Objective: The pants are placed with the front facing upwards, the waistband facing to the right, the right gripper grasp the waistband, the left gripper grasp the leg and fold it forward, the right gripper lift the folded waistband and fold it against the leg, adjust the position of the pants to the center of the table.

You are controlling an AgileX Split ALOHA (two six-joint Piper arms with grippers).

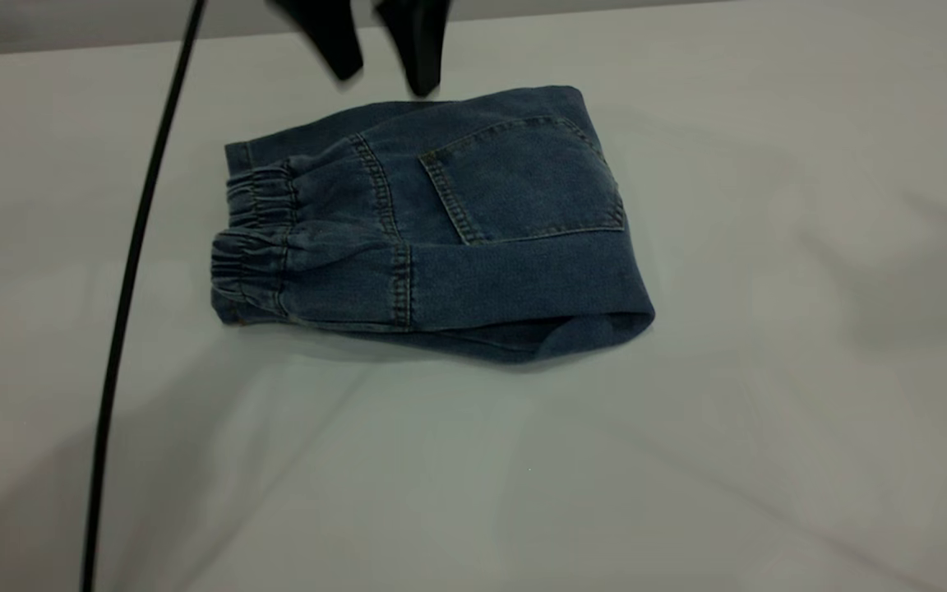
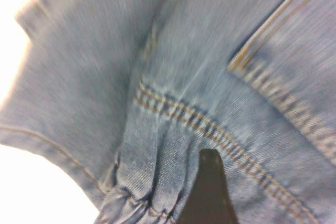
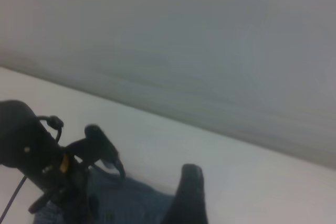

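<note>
**Pants.** The pants point(image 1: 432, 222) are blue denim with tan stitching. They lie folded into a compact, roughly rectangular bundle. The back patch pocket point(image 1: 523, 181) faces up on the top layer. The waistband point(image 1: 251, 238), a darker and tightly gathered elastic band, forms the bundle's left end in the exterior view. The folded edge forms the right end, where a lower layer shows at the near right corner. A double-stitched seam runs across the top layer between the waistband and the pocket. The left wrist view shows this seam and a pocket corner at close range.

**Location.** The bundle lies flat on the table point(image 1: 769, 370), slightly left of the middle and toward the far edge in the exterior view.

**Surface and room.** The table is a plain, pale grey, matte top, much larger than the bundle. Soft shadows cross its near half. A grey wall stands behind the far edge. A thin black cable point(image 1: 132, 271) hangs across the left part of the exterior view.

**Arms.** The left gripper point(image 1: 385, 82) hangs just above the far edge of the bundle, pointing down. Its two fingers are spread apart and hold nothing. No contact with the denim can be confirmed.

The right gripper point(image 3: 190, 195) appears only in its own wrist view. It is raised above the table, with the denim below it. Whether it is open or closed cannot be determined.
</note>
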